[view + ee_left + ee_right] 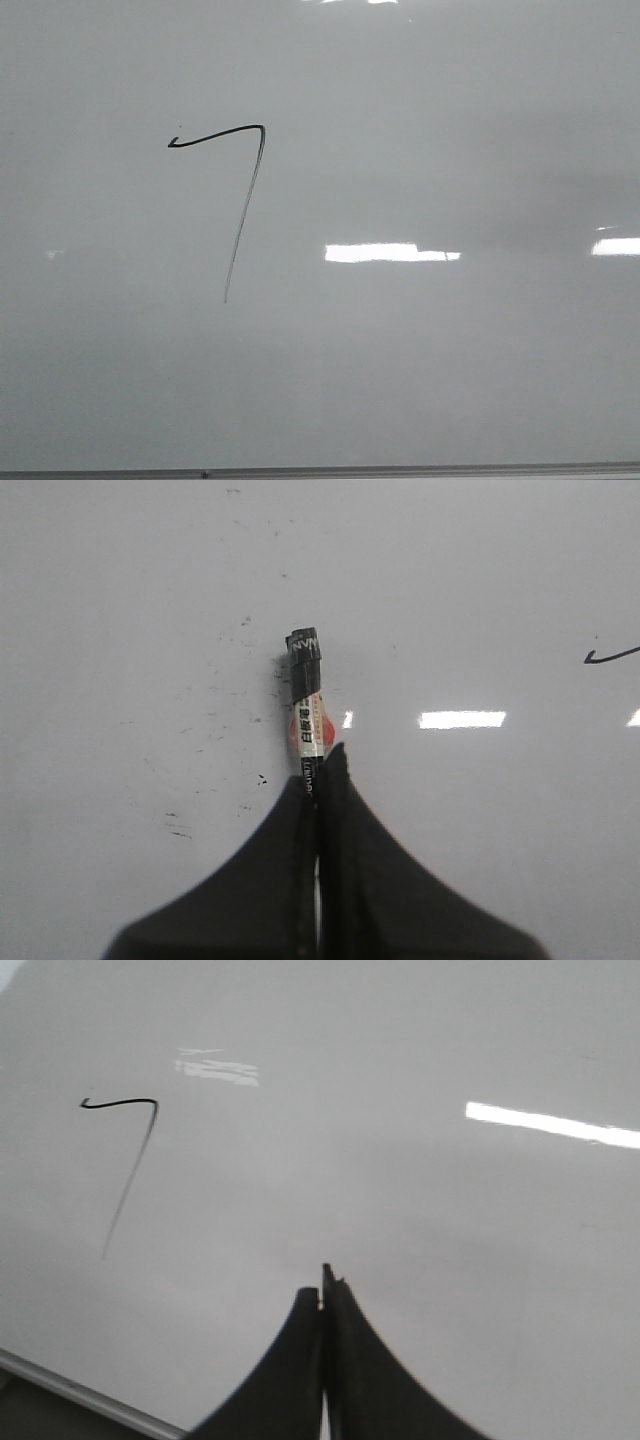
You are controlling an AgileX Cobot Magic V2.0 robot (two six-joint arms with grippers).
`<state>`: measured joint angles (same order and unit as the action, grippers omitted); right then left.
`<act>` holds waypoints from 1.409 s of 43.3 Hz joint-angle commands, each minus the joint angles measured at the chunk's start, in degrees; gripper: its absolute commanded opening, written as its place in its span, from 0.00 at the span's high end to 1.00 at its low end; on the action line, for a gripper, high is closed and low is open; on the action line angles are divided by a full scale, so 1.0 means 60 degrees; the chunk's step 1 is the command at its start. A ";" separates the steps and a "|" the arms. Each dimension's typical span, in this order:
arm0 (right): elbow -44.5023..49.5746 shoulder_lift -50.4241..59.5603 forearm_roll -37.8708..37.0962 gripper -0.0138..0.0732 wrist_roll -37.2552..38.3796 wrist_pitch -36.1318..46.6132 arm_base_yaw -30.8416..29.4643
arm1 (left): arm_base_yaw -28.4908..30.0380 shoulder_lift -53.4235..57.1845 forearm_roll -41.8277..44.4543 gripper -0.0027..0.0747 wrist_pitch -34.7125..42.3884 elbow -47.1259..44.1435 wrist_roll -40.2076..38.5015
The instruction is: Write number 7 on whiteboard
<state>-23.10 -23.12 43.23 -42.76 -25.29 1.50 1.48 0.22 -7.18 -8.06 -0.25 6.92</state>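
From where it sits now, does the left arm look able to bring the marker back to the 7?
Probably yes. The left gripper is shut and empty near the marker on the board, and only bare whiteboard lies between it and the number 7, whose top bar shows at the view's edge.

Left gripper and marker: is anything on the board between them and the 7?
Nothing visible. The left gripper is empty near the marker on the board; only bare whiteboard separates it from the 7.

Little shows beyond a glossy whiteboard (420, 380) with a thin metal edge strip (400, 469), mirroring long ceiling-light reflections (390, 253), which suggests an office, classroom or lab; which one cannot be told.
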 commanded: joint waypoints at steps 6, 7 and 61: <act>0.0524 0.0758 -0.3090 0.91 0.3003 0.1586 -0.0037 | -0.0002 0.0150 -0.0026 0.99 0.0722 -0.0047 -0.0010; 0.0665 0.0826 -0.3487 0.91 0.3477 0.1767 -0.0052 | -0.0002 0.0150 -0.0026 0.99 0.0722 -0.0047 -0.0010; 0.4061 0.4134 -0.6430 0.91 0.6744 0.3003 -0.0697 | -0.0002 0.0150 -0.0026 0.99 0.0722 -0.0047 -0.0010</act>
<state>1.55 0.63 5.11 -2.10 -11.41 -2.35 1.48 0.22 -7.18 -8.15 -0.25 7.04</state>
